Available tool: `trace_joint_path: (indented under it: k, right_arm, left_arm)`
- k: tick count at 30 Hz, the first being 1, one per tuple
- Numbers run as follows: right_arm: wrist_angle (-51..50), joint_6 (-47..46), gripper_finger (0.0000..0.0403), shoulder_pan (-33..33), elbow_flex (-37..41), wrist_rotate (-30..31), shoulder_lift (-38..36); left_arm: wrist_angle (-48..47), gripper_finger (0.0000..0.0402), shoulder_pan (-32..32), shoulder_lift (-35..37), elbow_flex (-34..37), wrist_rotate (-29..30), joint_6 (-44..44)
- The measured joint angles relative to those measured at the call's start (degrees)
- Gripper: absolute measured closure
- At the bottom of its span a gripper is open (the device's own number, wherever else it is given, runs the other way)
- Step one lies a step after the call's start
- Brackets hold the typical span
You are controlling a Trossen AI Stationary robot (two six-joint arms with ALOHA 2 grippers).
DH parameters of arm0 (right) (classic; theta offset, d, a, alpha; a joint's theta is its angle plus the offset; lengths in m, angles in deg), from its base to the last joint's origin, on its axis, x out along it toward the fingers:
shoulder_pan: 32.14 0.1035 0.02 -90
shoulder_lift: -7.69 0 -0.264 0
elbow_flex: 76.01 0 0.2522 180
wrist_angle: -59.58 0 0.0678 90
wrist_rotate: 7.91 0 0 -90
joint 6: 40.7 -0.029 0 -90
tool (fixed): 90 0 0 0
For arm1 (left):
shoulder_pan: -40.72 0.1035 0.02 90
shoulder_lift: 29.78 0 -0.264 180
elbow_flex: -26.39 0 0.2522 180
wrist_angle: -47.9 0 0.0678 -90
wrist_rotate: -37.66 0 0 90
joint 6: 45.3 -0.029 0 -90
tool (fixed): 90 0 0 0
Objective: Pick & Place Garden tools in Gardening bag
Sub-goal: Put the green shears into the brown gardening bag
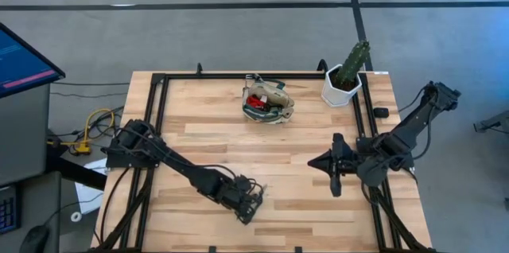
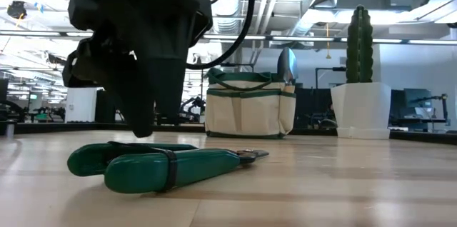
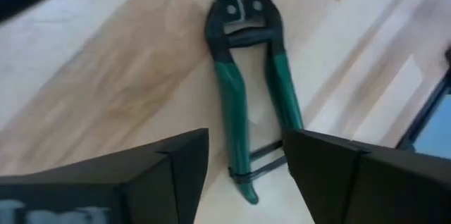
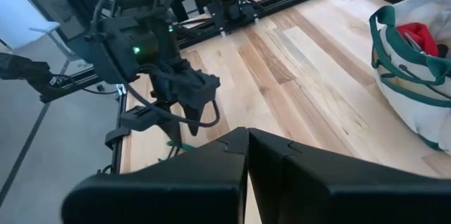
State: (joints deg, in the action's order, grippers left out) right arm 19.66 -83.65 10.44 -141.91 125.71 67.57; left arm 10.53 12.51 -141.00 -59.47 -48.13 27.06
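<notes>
The green-handled pruning shears (image 3: 246, 104) lay flat on the table (image 1: 302, 197), well short of the gardening bag (image 1: 268, 100). The left gripper (image 3: 243, 175) hung spread above their handles, holding nothing; it probably needed to straddle both handles squarely before closing. The right gripper (image 4: 246, 175) waited clenched above the table's right side. The shears' blade tips were cut off in the wrist view.

Green-handled pruning shears (image 3: 243, 104); cream, green-trimmed gardening bag (image 2: 248, 109); black end effectors.

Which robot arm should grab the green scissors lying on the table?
The left one, probably. The left gripper hangs right over the green-handled pruning shears, fingers open on both sides of the handles. The right gripper is shut and waits farther off, across the table.
</notes>
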Motion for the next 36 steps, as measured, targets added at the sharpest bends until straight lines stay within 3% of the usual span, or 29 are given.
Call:
trace_joint_path:
  k: [24, 29, 36]
  right_arm:
    - [-0.03, -0.01, 0.0403, -1.11, 0.00, 0.15, 0.00]
    - [-0.12, -0.01, 0.0403, -1.13, 0.00, 0.15, 0.00]
    - [-0.13, 0.01, 0.0403, -1.13, 0.00, 0.15, 0.00]
  left_arm:
    - [9.65, 0.0237, -0.44, -3.90, 3.28, -1.75, 3.54]
    - [9.39, 0.0271, -0.33, -3.64, 3.34, -1.72, 3.56]
    - [9.09, 0.0351, -0.33, -3.75, 3.44, -1.01, 3.58]
